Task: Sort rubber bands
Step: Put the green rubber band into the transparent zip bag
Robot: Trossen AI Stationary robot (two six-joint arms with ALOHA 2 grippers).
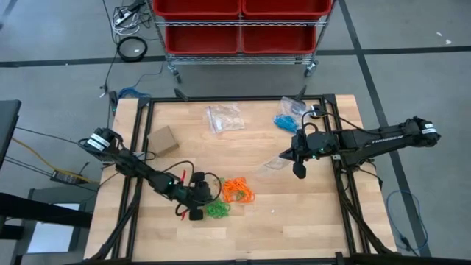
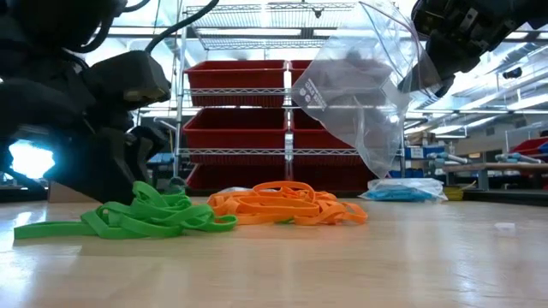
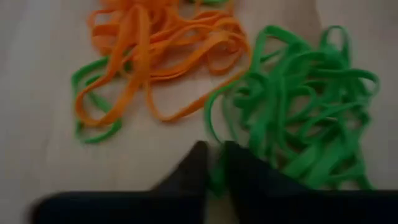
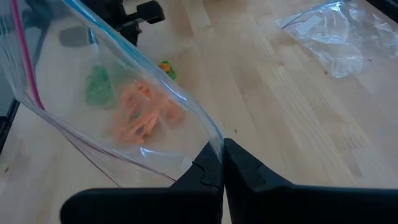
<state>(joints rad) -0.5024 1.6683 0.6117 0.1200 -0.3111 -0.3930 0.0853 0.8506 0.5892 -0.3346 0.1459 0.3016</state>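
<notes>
Left tool [image 3: 213, 163] lowered to the pale wooden counter [image 1: 294, 213], at the ten o'clock edge of the loose green heap of thin rubber bands [image 1: 216, 210]. Fingers nearly together, a green strand running between the tips; whether pinched firm or merely straddled, cannot tell. Probable purpose: drawing green loops clear of the neighbouring colour.

Tangled orange heap of thin rubber bands [image 1: 238, 191] lying just beside the green, at its one o'clock, edges touching. A few green loops mixed into the orange clump in the left wrist view. Separation judged incomplete.

Right tool [image 4: 222, 163] raised above the counter at three o'clock from centre, clamped on one edge of a clear plastic zip bag [image 2: 364, 94]. Bag hanging free and slack, presumably held ready to receive one colour.

Blue bundle of bands in plastic [image 1: 288, 120] at one o'clock near the far edge. Second clear bag [image 1: 224, 118] at twelve o'clock. Small brown cardboard box [image 1: 163, 140] at ten o'clock.
</notes>
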